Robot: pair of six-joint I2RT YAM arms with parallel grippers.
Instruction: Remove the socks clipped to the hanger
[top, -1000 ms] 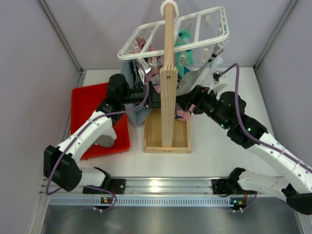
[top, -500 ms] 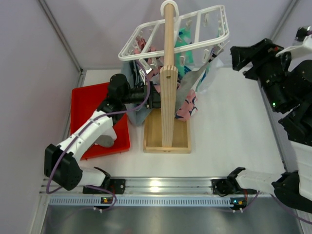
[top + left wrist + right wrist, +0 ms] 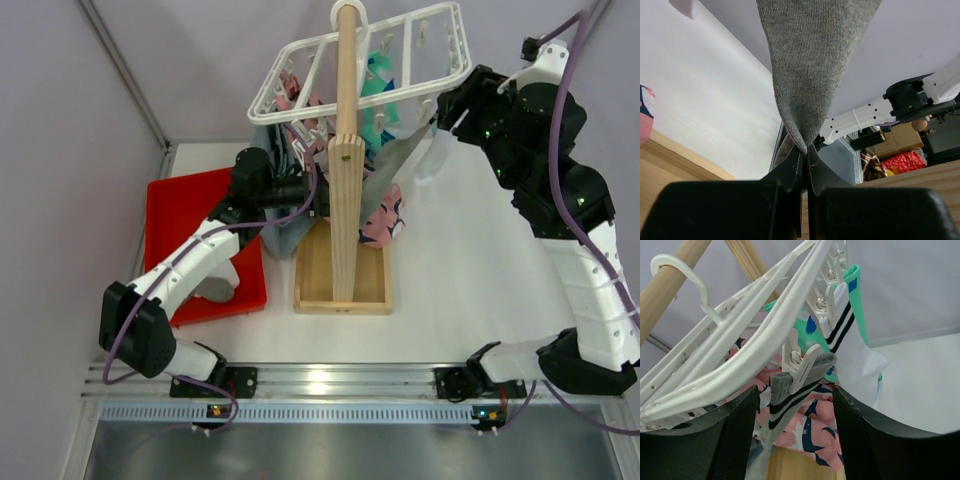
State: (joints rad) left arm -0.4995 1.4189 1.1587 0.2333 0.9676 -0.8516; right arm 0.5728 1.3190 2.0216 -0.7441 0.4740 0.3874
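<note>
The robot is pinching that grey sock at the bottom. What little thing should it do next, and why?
Probably ease the open right tool forward until its fingers sit either side of the white plastic clip. That clip on the white plastic grid hanger bites the top of the grey striped sock, while the shut left tool pinches what looks like the same sock's lower end.

No text, label, brand, number or sign can be read in any view
</note>
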